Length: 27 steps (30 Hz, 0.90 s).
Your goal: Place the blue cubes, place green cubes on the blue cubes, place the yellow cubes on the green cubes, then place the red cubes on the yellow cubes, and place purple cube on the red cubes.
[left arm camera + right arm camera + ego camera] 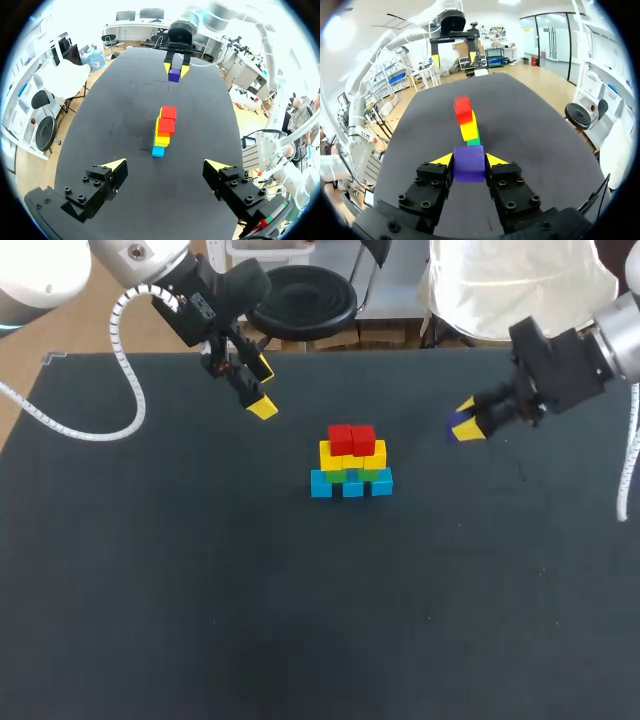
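Note:
A stack of cubes (351, 462) stands mid-table: blue cubes at the base, green ones above, then yellow, with two red cubes (351, 439) on top. My right gripper (466, 424) hovers to the stack's right, shut on the purple cube (469, 162), whose sides both yellow-tipped fingers press; the stack (465, 122) lies straight ahead of it. My left gripper (258, 386) hangs open above the table, behind and left of the stack. From the left wrist, the stack (164, 131) sits ahead between the wide-open fingers, and the purple cube (174, 75) shows in the other gripper beyond.
The dark table (200, 590) carries nothing else in view. Its far edge runs just behind both grippers.

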Tool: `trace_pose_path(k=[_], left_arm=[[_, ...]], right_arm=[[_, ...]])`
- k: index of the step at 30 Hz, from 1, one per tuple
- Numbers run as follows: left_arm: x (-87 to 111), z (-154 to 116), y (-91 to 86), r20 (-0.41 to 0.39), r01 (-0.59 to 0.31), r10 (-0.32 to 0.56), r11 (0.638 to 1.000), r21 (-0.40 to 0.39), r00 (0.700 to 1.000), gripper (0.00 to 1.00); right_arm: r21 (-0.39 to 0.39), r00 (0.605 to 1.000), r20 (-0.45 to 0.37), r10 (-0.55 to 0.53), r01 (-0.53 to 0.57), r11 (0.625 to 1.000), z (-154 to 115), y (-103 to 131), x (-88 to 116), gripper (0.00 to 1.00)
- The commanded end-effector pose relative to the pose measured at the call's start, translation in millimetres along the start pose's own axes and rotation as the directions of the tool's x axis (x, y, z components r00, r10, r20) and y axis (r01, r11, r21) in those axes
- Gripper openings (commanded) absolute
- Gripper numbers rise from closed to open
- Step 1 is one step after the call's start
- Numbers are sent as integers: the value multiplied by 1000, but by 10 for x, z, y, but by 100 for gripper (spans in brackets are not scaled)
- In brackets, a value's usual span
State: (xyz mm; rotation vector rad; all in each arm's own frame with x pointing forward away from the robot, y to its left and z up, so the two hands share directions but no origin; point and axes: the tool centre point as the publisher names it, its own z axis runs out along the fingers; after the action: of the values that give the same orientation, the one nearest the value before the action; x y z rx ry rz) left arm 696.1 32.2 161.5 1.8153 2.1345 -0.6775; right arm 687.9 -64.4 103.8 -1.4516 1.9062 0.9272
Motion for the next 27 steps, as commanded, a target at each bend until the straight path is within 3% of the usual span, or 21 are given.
trace_pose_path(k=[1, 3, 26, 27], left_arm=[[12, 2, -5, 3, -2, 2, 1000, -2, 1000, 100], [12, 2, -5, 3, -2, 2, 1000, -2, 1000, 100], [12, 2, -5, 3, -2, 2, 1000, -2, 1000, 100], [12, 2, -5, 3, -2, 2, 1000, -2, 1000, 100]], right_arm=[[52, 1000, 4, 2, -2, 999, 23, 69, -128, 0], [41, 1000, 26, -11, 10, 999, 41, 80, -204, 0], [41, 1000, 26, -11, 10, 999, 41, 80, -204, 0], [34, 1000, 14, -3, 2, 999, 79, 105, -269, 0]])
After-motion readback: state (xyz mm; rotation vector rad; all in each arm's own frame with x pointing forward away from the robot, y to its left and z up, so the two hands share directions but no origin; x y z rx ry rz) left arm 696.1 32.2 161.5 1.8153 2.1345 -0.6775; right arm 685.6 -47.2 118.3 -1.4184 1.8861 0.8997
